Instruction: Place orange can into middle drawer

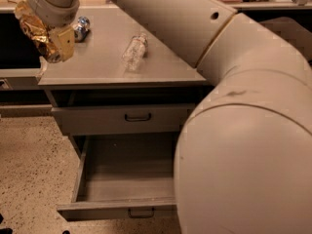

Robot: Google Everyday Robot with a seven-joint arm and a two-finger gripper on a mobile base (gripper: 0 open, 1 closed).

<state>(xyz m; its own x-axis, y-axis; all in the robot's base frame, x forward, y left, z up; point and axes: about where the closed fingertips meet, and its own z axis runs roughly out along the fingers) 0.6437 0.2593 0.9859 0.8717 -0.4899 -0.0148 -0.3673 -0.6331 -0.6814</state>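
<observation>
The orange can (33,29), crumpled and gold-shiny, is off the table at the far left of the scene. It is clamped in the gripper (51,45), whose tan fingers (63,42) press against its right side. The can's top runs up under the wrist, so its full length is hard to make out. Gripper and can hang over the table's (102,68) left edge, near the left front corner.

Just right of the gripper, a blue-and-silver can (81,27) lies on the table, partly covered by the fingers. A clear bottle (134,52) lies on its side farther right, well apart from both.

Below the table edge, a closed grey drawer (97,118) shows its dark handle. Under it the middle drawer (102,211) is pulled out toward the near side. Its grey floor is in view from the left wall across to where the arm (243,145) hides its right part. The arm fills the whole right side. Speckled floor (29,169) lies open to the drawer's left.
</observation>
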